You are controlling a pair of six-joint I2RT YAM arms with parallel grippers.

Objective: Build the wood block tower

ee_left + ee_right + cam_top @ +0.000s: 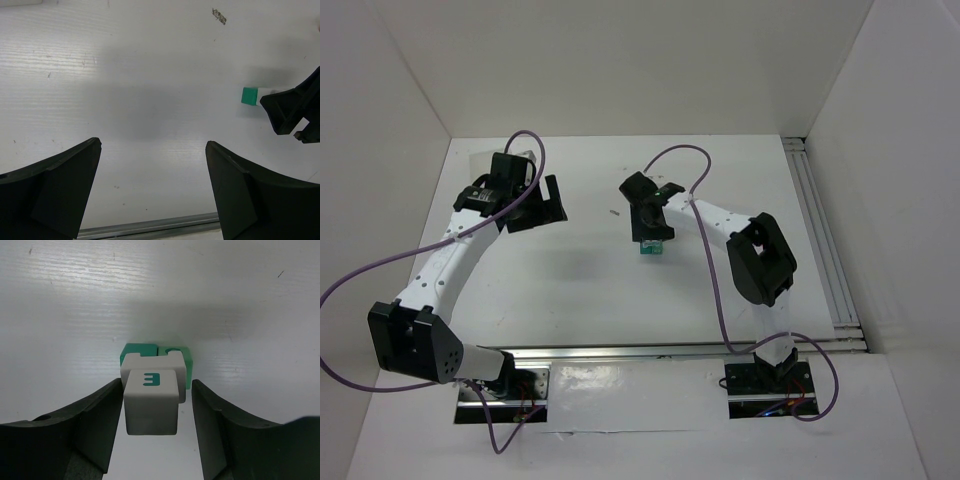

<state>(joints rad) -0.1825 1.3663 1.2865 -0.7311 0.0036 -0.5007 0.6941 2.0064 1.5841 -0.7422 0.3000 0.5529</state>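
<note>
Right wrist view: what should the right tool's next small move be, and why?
Probably close the right tool on the white cube, no sideways drift. Its jaws stand open either side of the white cube, which appears to rest on another white block over the teal blocks, so it looks ready to grip; a nudge could topple them.

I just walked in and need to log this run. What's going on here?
The right pincer straddles a white wooden cube with a teal mark. That cube tops a small stack, with another white block under it and teal-green wooden blocks at the bottom. A gap shows on one side of the cube, so the pincer seems unclamped. The left pincer hangs open and empty over the white table, off to the side.
</note>
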